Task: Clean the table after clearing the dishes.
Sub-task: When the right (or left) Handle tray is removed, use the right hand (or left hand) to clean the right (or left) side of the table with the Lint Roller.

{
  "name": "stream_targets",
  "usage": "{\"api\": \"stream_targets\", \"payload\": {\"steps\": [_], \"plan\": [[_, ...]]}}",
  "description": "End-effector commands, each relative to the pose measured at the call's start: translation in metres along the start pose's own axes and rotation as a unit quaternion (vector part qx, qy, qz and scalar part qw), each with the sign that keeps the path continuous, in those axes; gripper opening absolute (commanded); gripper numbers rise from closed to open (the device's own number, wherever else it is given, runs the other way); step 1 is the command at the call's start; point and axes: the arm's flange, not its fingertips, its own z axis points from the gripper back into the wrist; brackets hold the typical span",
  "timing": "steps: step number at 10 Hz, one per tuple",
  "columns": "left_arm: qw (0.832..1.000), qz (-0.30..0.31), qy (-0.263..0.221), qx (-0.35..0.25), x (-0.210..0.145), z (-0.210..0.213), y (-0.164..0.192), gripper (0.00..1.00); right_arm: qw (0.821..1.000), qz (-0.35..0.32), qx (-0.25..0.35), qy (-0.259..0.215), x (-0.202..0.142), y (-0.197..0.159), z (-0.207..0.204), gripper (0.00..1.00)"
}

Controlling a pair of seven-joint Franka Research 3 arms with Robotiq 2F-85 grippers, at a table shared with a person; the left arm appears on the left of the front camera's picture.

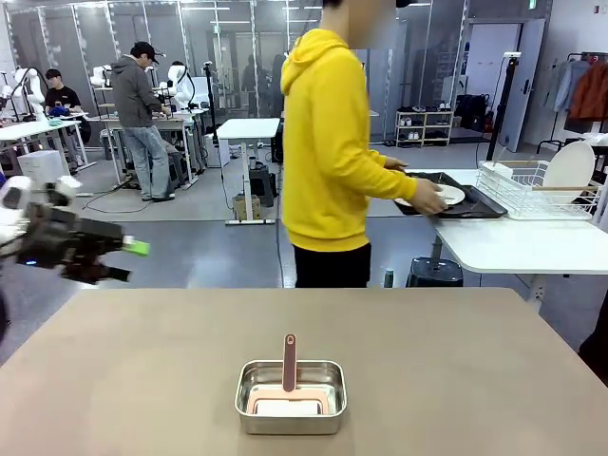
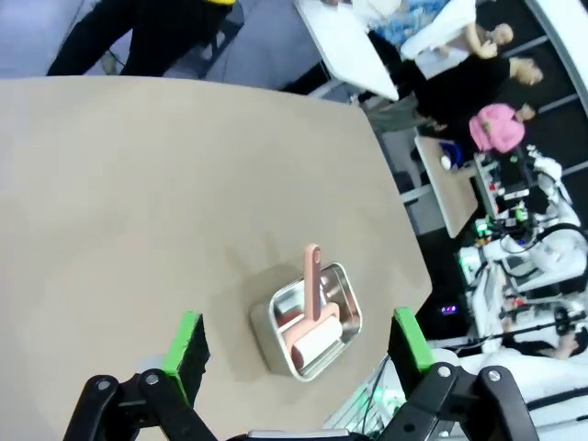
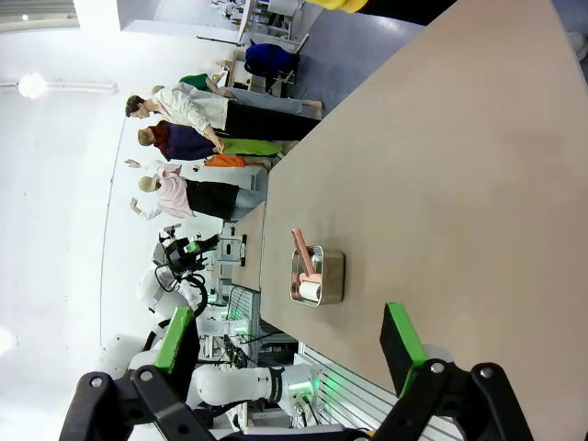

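The brownish table carries a small steel pan near its front edge, with a pink-handled cleaning tool lying in it. Beyond the far side a person in a yellow hoodie has turned right, with a hand on a white plate on a dark tray that sits on a white side table. My left gripper hovers open above the table's left edge; in its wrist view the left gripper looks down on the pan. My right gripper is open and empty, high above the table, with the pan far below.
A white wire rack holding an upright plate stands on the white side table at the back right. Other people work at benches in the background left.
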Motion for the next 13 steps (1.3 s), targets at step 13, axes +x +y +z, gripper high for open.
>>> {"api": "stream_targets", "payload": {"steps": [13], "plan": [[0.800,-0.297,0.521,-0.005,0.079,-0.328,-0.166,1.00,1.000,0.002,0.010,-0.004,-0.001,0.003,-0.001,1.00]]}}
